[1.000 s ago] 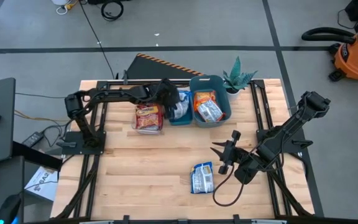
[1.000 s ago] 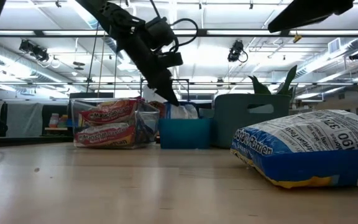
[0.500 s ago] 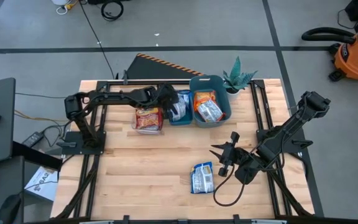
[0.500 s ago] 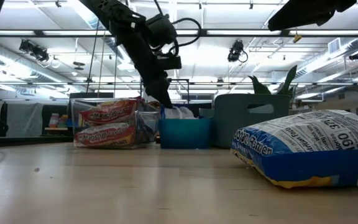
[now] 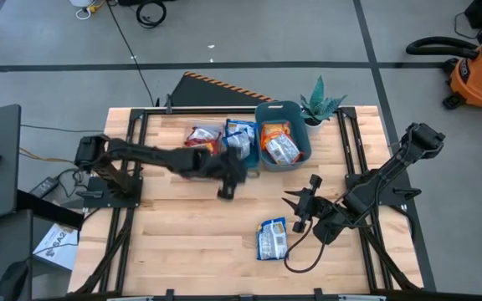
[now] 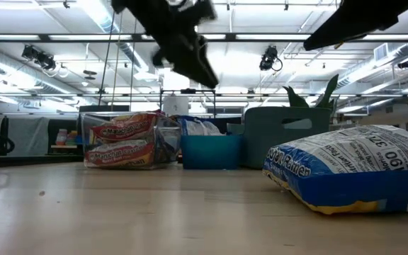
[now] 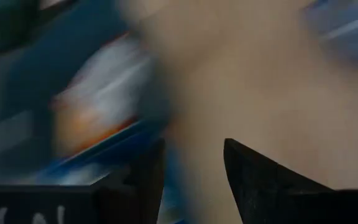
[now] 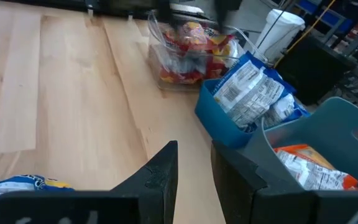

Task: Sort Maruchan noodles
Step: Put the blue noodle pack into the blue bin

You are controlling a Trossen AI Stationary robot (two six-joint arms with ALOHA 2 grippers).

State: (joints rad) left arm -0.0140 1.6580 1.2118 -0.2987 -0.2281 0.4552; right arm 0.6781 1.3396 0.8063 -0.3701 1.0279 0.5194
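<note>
One blue-and-white noodle packet (image 5: 272, 238) (image 6: 353, 166) lies flat on the wood near the table's front. At the back, red packets fill a clear bin (image 5: 201, 135) (image 8: 185, 50). Blue-trimmed packets (image 8: 247, 87) stand in a small blue bin (image 5: 241, 138). Orange ones (image 5: 279, 144) lie in a larger teal bin (image 8: 347, 124). My left gripper (image 5: 224, 191) (image 7: 194, 146) hovers open and empty over bare wood just in front of the blue bin. My right gripper (image 5: 302, 191) (image 8: 194, 149) hangs open above the table, just beyond and to the right of the loose packet, pointing at the bins.
A potted plant (image 5: 320, 104) stands at the back right corner beside the teal bin. Black frame rails run along the table's left and right sides. A cable loop (image 5: 304, 259) hangs below my right arm. Bare wood stretches across the table's middle and front left.
My left gripper has drawn back from the blue bin, where its tips were down at a packet, and has swung quickly toward the table's near edge, rising a little. The packet stays in the bin.
</note>
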